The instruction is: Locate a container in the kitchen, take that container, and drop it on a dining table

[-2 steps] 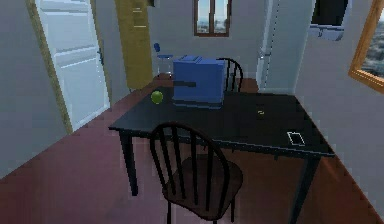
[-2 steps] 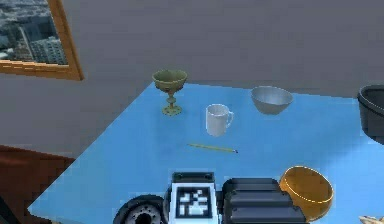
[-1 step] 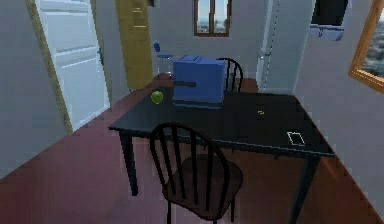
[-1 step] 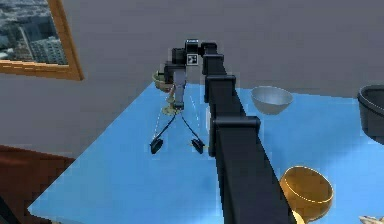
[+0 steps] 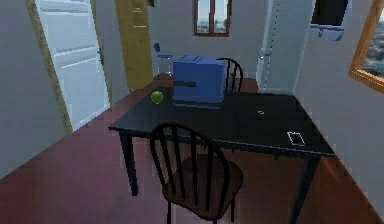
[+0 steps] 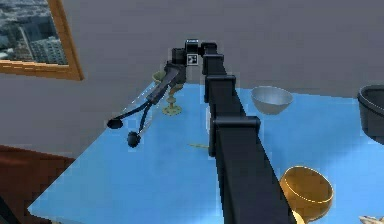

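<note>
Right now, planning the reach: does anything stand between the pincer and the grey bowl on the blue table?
Yes. Between the pincer and the grey bowl show a small pale upright thing on the blue table and the arm's own dark bar.

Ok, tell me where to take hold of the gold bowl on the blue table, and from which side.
Probably its rim, from above. The gold bowl stands upright on the blue table, mouth up, and its rounded wall gives little hold sideways. Choose the rim away from the arm, which passes close beside it.
</note>
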